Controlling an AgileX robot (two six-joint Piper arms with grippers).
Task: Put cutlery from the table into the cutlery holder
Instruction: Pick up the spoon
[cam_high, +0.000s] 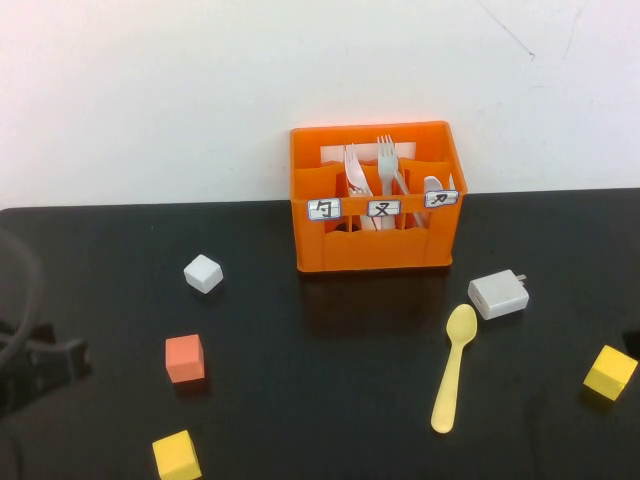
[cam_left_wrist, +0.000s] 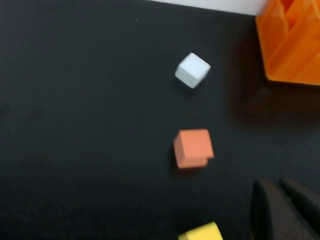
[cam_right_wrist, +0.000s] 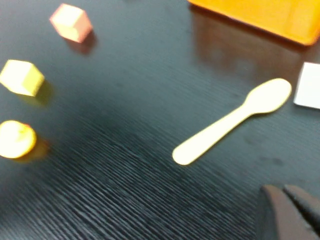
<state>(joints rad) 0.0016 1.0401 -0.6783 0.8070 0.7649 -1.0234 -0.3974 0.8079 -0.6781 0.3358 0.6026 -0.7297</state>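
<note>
One pale yellow spoon (cam_high: 452, 368) remains on the black tabletop (cam_high: 320, 400), lying in front of the orange cutlery holder (cam_high: 375, 198) and toward its right side. Its long axis runs nearly front to back, bowl toward the holder, handle toward the robot and tilted slightly left. It lies on the right half of the tabletop, so the right arm looks the nearer one. In the right wrist view the right end effector (cam_right_wrist: 291, 210) hangs clenched and empty, with the spoon a little way ahead of its tips and apart from them. The left end effector (cam_left_wrist: 280, 207) is likewise clenched on nothing, over the left part of the tabletop near the orange-red cube (cam_high: 185, 358), well apart from the spoon.

By count: one spoon loose, no fork visible on the tabletop, and several pale utensils (cam_high: 385, 175) already upright in the holder's three labelled compartments. Scattered around are two yellow cubes (cam_high: 176, 456), one orange-red cube, one white cube (cam_high: 203, 273) and one white charger plug (cam_high: 498, 294) just beside the spoon's bowl. A small yellow-orange round object (cam_right_wrist: 16, 139) shows only in the right wrist view.
</note>
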